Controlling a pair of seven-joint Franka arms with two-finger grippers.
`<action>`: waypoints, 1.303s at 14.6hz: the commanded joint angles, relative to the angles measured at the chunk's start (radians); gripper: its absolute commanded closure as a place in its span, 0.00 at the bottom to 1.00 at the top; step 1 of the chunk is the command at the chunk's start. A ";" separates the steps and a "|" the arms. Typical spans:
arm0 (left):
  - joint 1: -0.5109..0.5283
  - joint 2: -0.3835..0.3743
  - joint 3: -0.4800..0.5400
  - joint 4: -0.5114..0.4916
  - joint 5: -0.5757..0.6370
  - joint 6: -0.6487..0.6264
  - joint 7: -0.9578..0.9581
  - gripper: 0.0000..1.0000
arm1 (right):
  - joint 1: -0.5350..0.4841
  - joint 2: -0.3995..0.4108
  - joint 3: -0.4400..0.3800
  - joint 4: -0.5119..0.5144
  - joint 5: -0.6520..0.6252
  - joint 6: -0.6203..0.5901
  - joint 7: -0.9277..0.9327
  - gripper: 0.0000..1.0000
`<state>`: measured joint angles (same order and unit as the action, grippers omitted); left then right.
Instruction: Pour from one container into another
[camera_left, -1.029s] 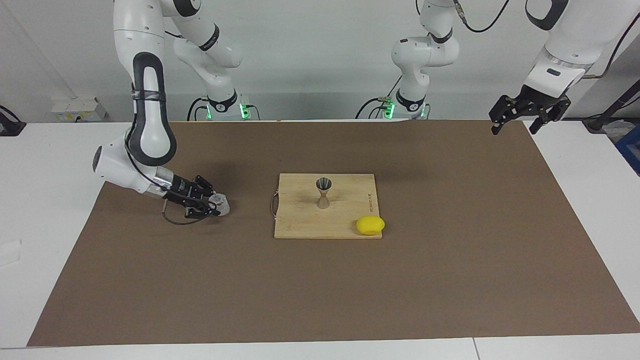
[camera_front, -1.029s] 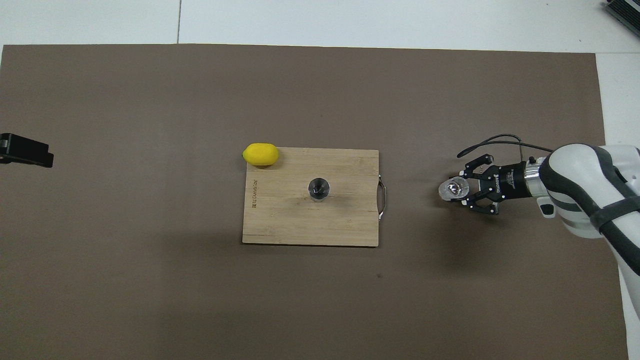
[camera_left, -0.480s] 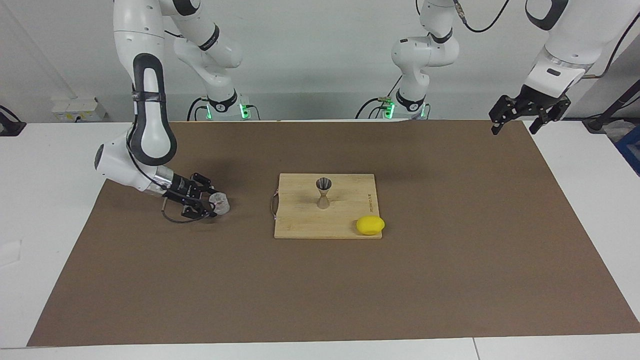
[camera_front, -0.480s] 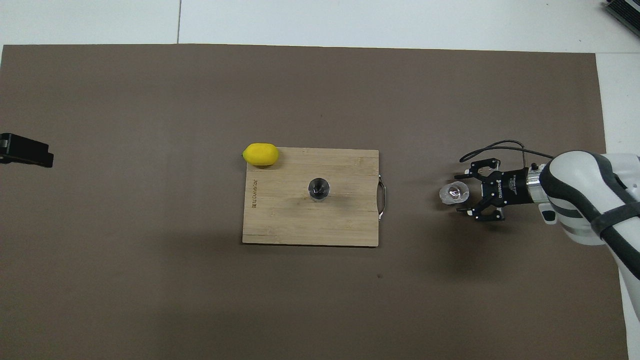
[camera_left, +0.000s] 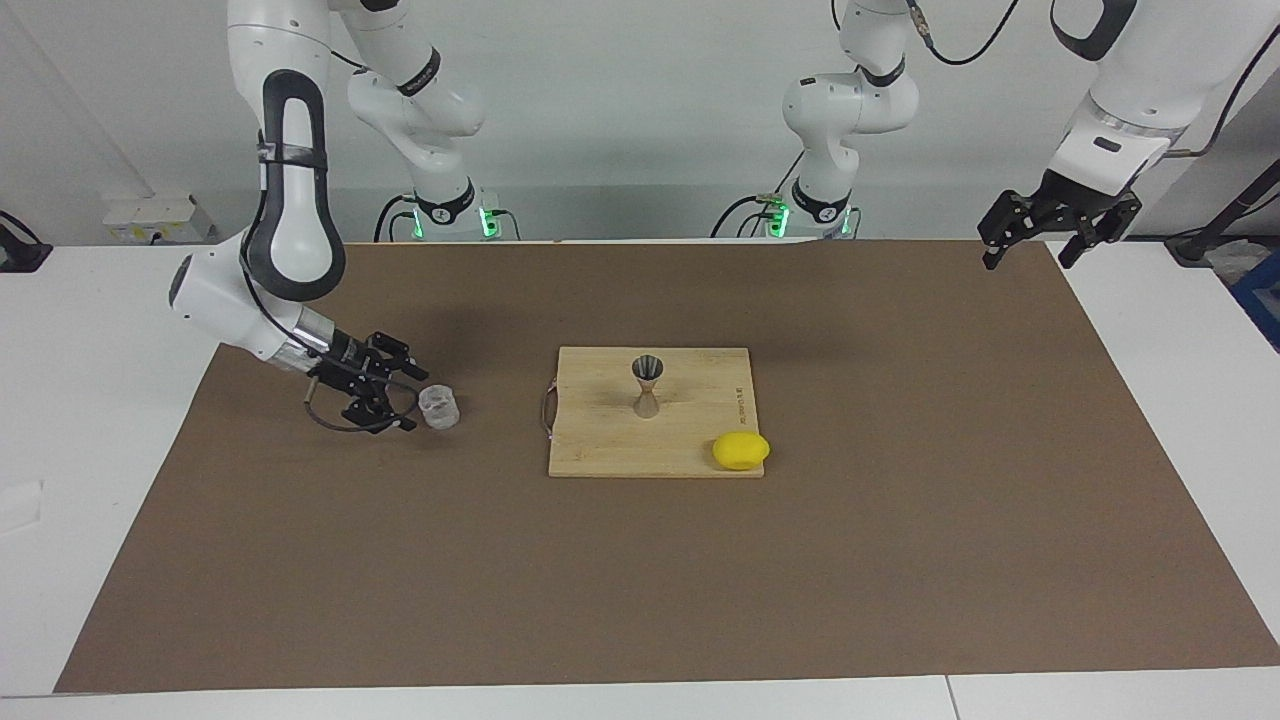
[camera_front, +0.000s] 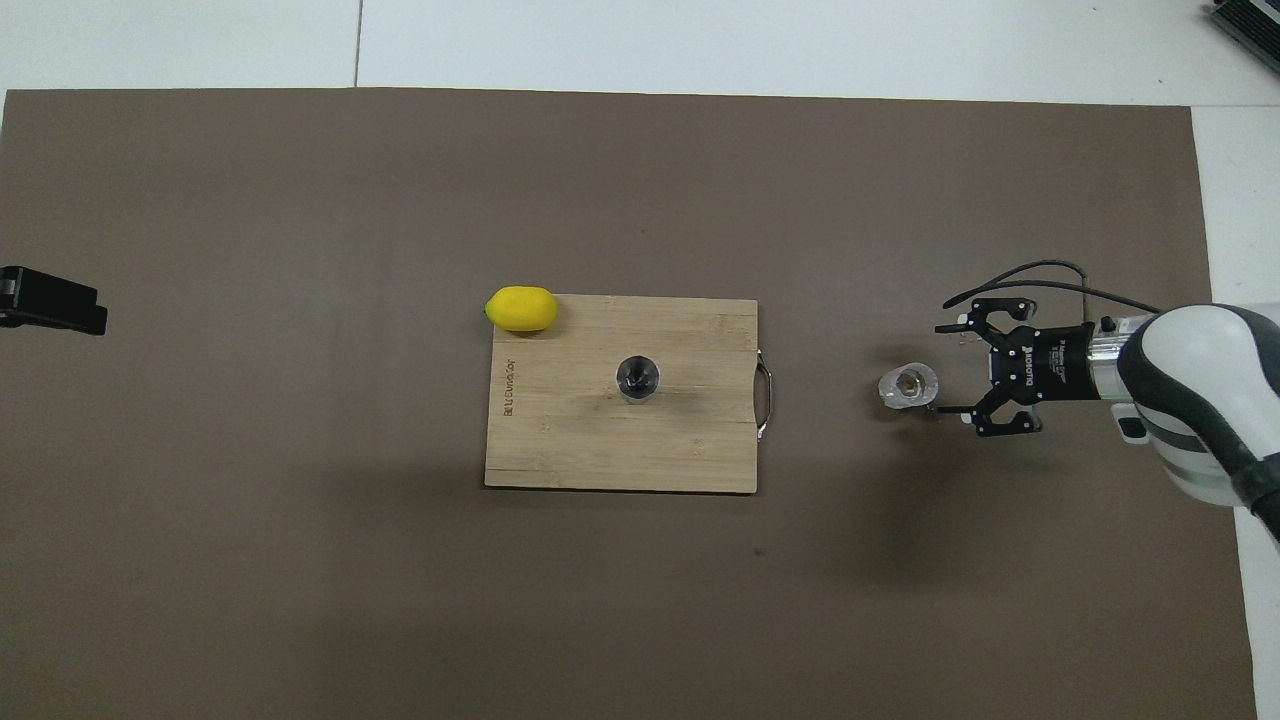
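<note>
Right tool (camera_left: 402, 393): low over the table's brown mat (camera_left: 900, 520), fingers spread, just beside the glass cup (camera_left: 437, 408), not gripping it.
Glass cup: upright on the mat, toward the right arm's end.
Jigger (camera_left: 647, 385): upright, mid cutting board (camera_left: 600, 450).
Lemon (camera_left: 740, 450): at the board's corner.
Left tool (camera_left: 1035, 243): raised, waiting, fingers spread.

A robotics lab is shown rather than a kitchen. Two white robot arms (camera_left: 290, 190) are mounted at the edge of a white table (camera_left: 90, 330), with green status lights lit at their bases (camera_left: 487, 220) and cables run along a bare pale wall (camera_left: 640, 110). A brown mat (camera_left: 900, 500) is spread over the table. Only a few kitchen props are laid out: a wooden cutting board (camera_left: 600, 440), a lemon (camera_left: 740, 450).
</note>
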<state>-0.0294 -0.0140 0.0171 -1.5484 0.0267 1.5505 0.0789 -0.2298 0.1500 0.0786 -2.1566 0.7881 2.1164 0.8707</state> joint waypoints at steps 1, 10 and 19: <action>0.011 -0.017 -0.009 -0.015 0.010 0.005 -0.008 0.00 | -0.005 -0.072 0.007 -0.043 -0.088 -0.002 -0.148 0.01; 0.013 -0.017 -0.009 -0.019 0.010 0.017 -0.008 0.00 | 0.107 -0.110 0.012 -0.005 -0.602 -0.012 -0.576 0.01; 0.013 -0.017 -0.009 -0.019 0.010 0.019 -0.008 0.00 | 0.188 -0.150 0.024 0.292 -0.849 -0.249 -0.618 0.01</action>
<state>-0.0293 -0.0140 0.0172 -1.5500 0.0267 1.5539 0.0789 -0.0380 -0.0087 0.0956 -1.9578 -0.0440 1.9358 0.2812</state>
